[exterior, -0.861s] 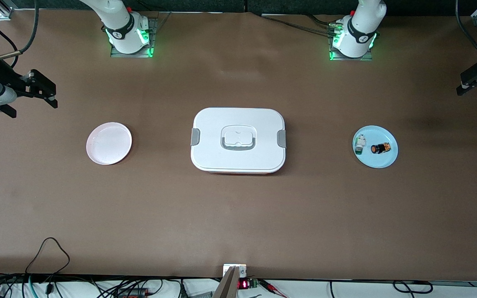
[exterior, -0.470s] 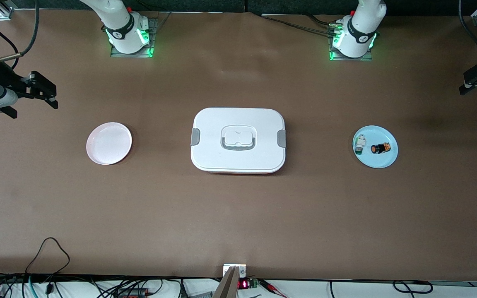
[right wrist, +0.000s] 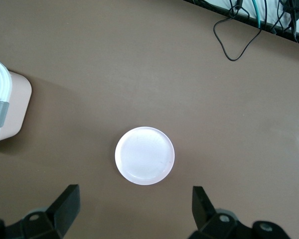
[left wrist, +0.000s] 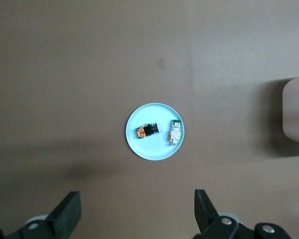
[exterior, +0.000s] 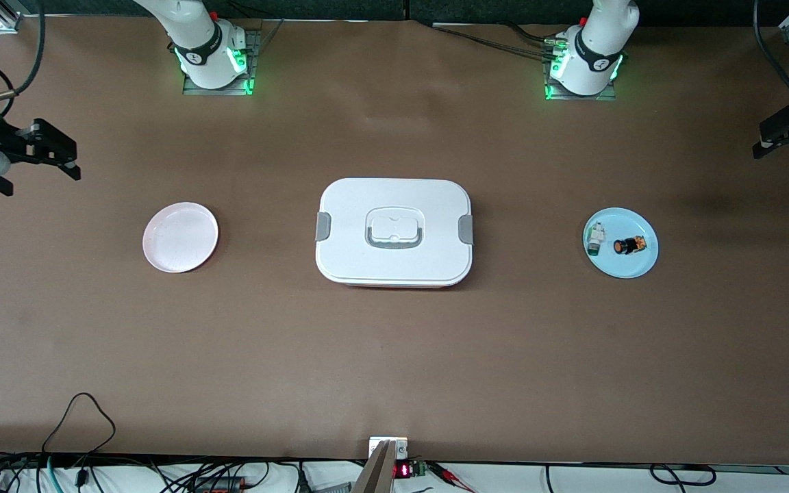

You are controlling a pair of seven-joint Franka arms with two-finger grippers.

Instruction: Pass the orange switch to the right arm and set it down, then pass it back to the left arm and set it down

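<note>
- Across the frame's middle you have one brown table [exterior: 394, 356], with two arm bases along its top edge.
- At centre sits one white box [exterior: 394, 231], lid on, with a grey handle and two grey side clips.
- You can count two round plates level with the box: a pink plate [exterior: 180, 237] at mid-left of the frame and a blue plate [exterior: 620, 242] at mid-right.
- On the blue plate lie two small parts: the orange switch [exterior: 629, 245] on its side, and a white part with a green tip [exterior: 595, 239] just beside it.
- Your left gripper [left wrist: 137, 216] hangs high over the blue plate, fingers spread wide and empty, well apart from the switch.
- Your right gripper [right wrist: 134, 208] hangs over the pink plate, equally wide and empty.
</note>
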